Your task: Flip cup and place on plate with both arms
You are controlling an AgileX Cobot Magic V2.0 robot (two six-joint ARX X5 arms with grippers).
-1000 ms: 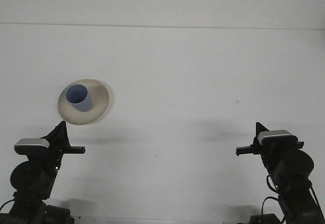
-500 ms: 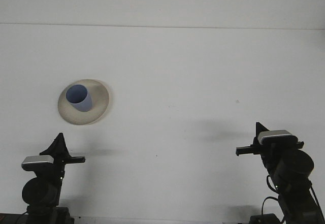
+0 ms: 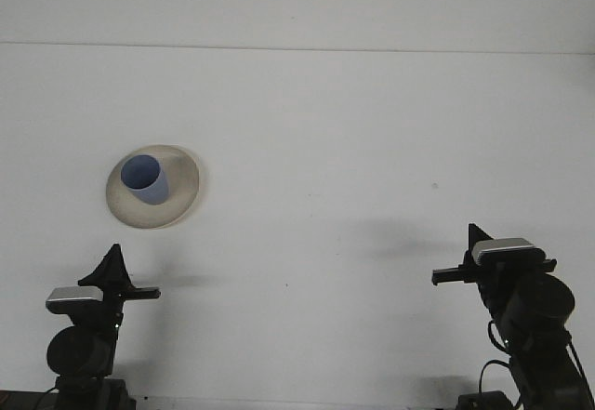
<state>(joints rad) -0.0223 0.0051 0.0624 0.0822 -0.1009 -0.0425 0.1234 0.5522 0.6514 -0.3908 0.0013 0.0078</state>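
Front view: blue cup point(image 3: 144, 179) upright on plate point(image 3: 183, 190); no legible writing; claw states unclear.

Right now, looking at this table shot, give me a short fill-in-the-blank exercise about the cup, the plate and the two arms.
1. The blue cup stands on the ____.
2. The plate lies nearer the robot's ____ arm.
3. The cup's opening faces ____.
4. The left gripper and right gripper hold ____.

Missing words: plate; left; up; nothing
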